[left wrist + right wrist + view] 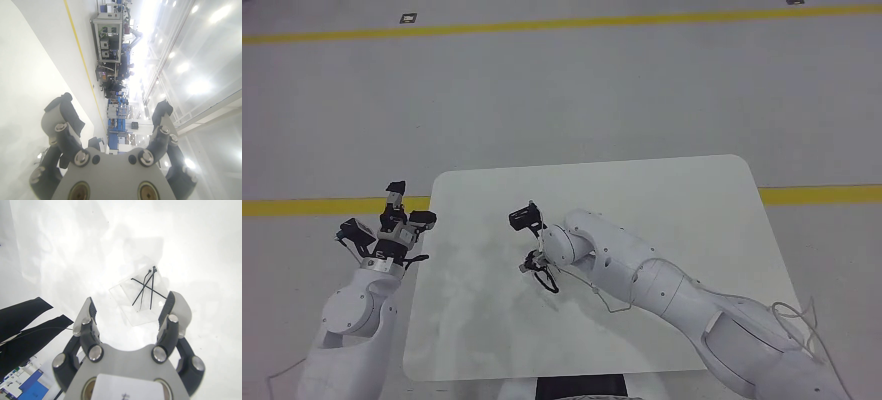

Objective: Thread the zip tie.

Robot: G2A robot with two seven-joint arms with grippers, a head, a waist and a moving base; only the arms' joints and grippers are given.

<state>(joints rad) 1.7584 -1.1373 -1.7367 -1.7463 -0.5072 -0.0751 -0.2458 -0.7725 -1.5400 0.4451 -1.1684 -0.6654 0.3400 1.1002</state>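
Four black zip ties point(146, 286) lie crossed in a shallow clear tray point(140, 317) on the white table point(662, 210). My right gripper point(130, 306) hovers open just above the tray's near side, with nothing between its fingers. From above, the right gripper point(530, 240) sits near the table's middle, on the arm that comes in from the lower right. My left gripper point(407, 205) is at the table's left edge, open and empty. In its own wrist view the left gripper point(115, 102) points out past the table edge toward the room.
The table top point(75, 247) around the tray is bare white. A dark cloth-like shape point(28, 317) lies beyond the table's edge. A yellow line point(822, 193) runs along the floor beside the table.
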